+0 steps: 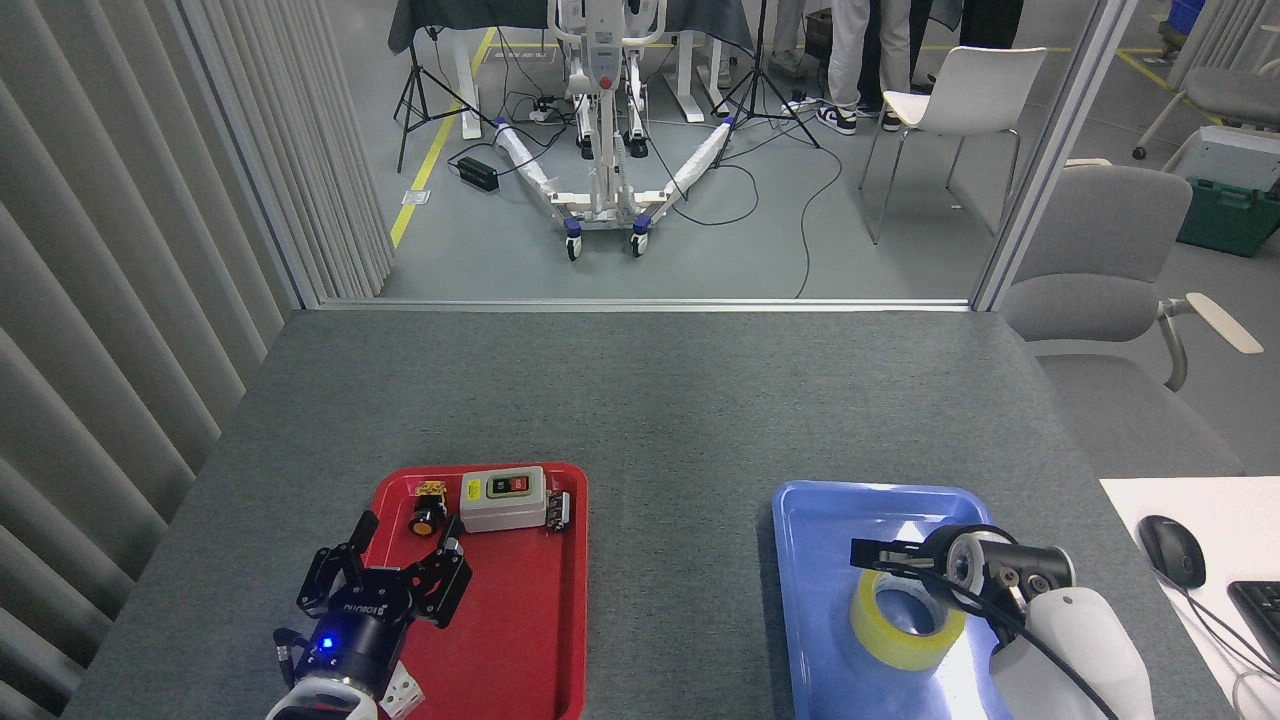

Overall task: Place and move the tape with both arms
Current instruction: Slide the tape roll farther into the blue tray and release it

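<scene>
The tape [893,632], a wide yellow roll with a pale core, is in the blue tray [815,560] at the front right, its opening facing up and slightly tilted. My right gripper [905,560] reaches over the roll's far right rim and is wide open; one black finger sticks out to the left above the roll. My left gripper [400,555] hovers open over the front left part of the red tray [520,640], with nothing between its fingers.
The red tray holds a grey switch box [503,498], a small yellow-and-black button part [427,513] and a small metal part [559,511]. A mouse [1171,550] and a keyboard corner lie on a white surface at the right. A grey chair [1100,270] stands beyond the table's right edge.
</scene>
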### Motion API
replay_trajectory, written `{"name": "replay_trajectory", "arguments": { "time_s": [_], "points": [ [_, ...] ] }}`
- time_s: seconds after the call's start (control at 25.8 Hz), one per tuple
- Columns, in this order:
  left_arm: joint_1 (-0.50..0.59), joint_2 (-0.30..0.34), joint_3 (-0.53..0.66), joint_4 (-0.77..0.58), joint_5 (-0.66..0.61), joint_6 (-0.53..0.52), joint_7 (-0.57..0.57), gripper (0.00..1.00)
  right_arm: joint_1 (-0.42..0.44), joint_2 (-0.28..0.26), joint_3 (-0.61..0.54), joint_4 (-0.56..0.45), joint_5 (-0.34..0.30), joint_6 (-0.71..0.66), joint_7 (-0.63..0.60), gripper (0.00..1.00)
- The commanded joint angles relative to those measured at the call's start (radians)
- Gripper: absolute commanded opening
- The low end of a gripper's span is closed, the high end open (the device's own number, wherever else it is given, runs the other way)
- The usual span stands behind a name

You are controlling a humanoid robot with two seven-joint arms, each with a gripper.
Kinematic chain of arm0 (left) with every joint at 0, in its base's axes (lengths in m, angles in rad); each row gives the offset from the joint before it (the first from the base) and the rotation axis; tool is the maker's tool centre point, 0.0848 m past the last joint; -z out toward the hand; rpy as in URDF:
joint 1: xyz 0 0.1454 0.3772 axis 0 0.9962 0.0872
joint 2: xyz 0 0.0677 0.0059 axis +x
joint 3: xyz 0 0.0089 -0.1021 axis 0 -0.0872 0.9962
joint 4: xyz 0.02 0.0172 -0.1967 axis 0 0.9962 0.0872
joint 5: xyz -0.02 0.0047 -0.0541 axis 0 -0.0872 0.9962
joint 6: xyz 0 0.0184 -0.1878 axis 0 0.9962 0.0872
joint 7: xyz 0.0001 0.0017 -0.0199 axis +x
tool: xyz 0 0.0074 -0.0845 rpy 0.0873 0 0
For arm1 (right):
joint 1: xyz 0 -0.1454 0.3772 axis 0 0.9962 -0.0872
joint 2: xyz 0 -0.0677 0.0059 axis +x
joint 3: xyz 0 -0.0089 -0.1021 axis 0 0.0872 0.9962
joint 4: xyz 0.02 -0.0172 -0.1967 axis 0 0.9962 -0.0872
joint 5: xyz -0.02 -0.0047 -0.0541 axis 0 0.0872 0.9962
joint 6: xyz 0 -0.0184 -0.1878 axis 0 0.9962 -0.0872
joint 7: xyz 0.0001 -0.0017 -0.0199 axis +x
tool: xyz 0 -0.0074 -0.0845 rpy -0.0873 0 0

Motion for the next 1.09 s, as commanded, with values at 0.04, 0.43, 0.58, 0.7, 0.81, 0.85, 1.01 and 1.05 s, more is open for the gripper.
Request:
{"name": "replay_trajectory", "arguments": {
  "time_s": [0.04,0.43,0.58,0.7,0.81,0.85,1.01,1.05],
  "points": [
    [0.000,0.000,0.000,0.000,0.003,-0.002,-0.001,0.99,0.081,-0.002,-0.035,-0.065,0.069,-0.144,-0.460,0.99],
    [0.000,0.000,0.000,-0.001,0.004,-0.006,0.000,0.99,0.331,0.095,-0.136,-0.088,0.364,-0.176,-1.181,0.99],
    [0.000,0.000,0.000,-0.001,0.004,-0.011,0.000,0.99,0.386,0.136,-0.165,-0.108,0.374,-0.176,-1.233,0.99],
    [0.000,-0.003,0.000,-0.006,0.004,-0.013,0.000,0.99,0.387,0.138,-0.171,-0.108,0.368,-0.165,-1.213,0.99],
    [-0.002,-0.005,-0.018,-0.004,0.004,-0.011,0.000,0.99,0.389,0.156,-0.177,-0.108,0.347,-0.161,-1.052,0.99],
    [-0.002,-0.005,-0.022,-0.004,0.004,-0.011,0.000,0.99,0.387,0.167,-0.179,-0.108,0.336,-0.161,-0.999,0.99],
    [-0.005,-0.008,-0.022,-0.004,0.004,-0.011,0.000,0.99,0.394,0.178,-0.199,-0.108,0.331,-0.164,-1.014,0.99],
    [-0.005,-0.008,-0.022,-0.003,0.004,-0.011,0.000,0.99,0.397,0.179,-0.200,-0.109,0.330,-0.164,-1.035,0.99]
  ]
}}
